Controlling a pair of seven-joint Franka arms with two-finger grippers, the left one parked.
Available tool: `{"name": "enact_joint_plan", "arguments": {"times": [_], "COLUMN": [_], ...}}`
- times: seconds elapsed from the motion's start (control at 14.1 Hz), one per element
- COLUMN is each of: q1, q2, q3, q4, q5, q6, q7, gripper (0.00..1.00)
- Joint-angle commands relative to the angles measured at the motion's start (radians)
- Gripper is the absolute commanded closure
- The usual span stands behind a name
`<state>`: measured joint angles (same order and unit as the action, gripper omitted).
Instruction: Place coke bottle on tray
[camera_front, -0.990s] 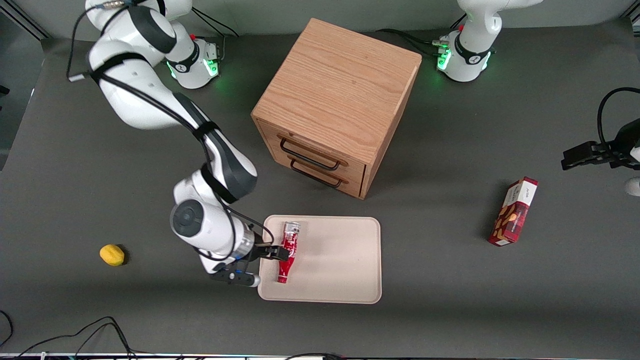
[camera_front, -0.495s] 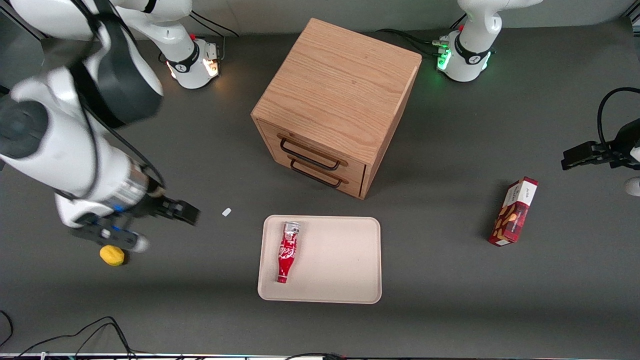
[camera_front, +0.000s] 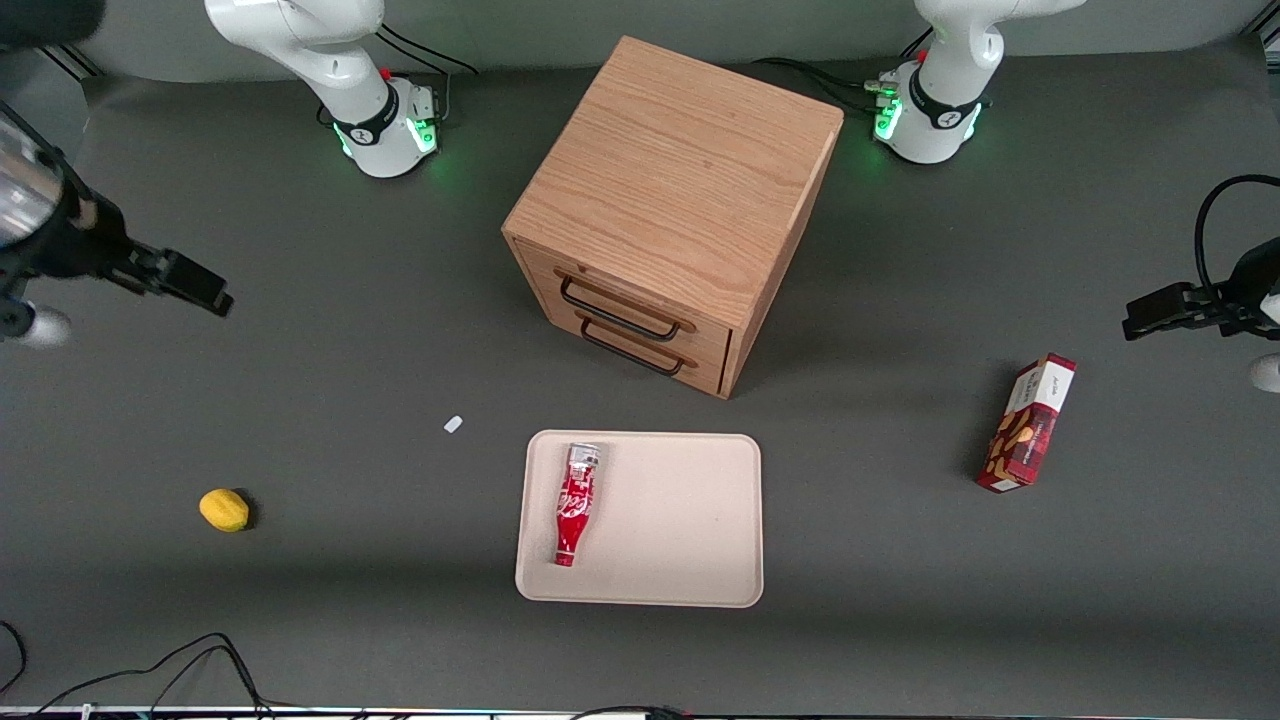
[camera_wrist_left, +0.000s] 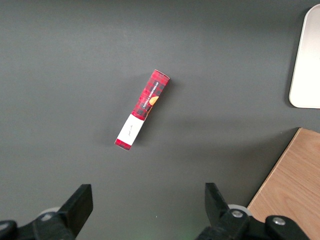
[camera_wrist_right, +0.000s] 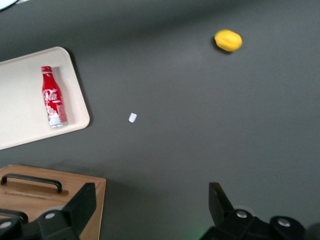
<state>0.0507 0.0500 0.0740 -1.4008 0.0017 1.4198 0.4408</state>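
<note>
The coke bottle (camera_front: 575, 505) lay on its side on the tray (camera_front: 680, 520), near the tray edge toward the working arm's end, cap pointing to the front camera, silver base to the wooden cabinet (camera_front: 672, 210). Nothing touched it. The gripper (camera_front: 175, 282) hung high above the worktop (camera_front: 900, 600) at the working arm's end, well apart from tray & bottle, jaws spread wide w/ nothing between them. A yellow lemon (camera_front: 224, 510) sat on the worktop toward that same end. A small white scrap (camera_front: 453, 424) lay between lemon & tray. A red snack box (camera_front: 1027, 423) lay toward the parked arm's end
</note>
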Motion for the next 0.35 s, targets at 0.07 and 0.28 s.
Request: {"name": "enact_joint_plan", "arguments": {"times": [0.07, 0.28], "q1": [0.009, 0.011], "q2": [-0.185, -0.156], "q3": [-0.011, -0.013], "q4": [-0.259, -0.219], "q5": [0.027, 0.027], "q6": [0.081, 0.079], "q7": [-0.017, -0.016], "gripper": [0.00, 0.00]}}
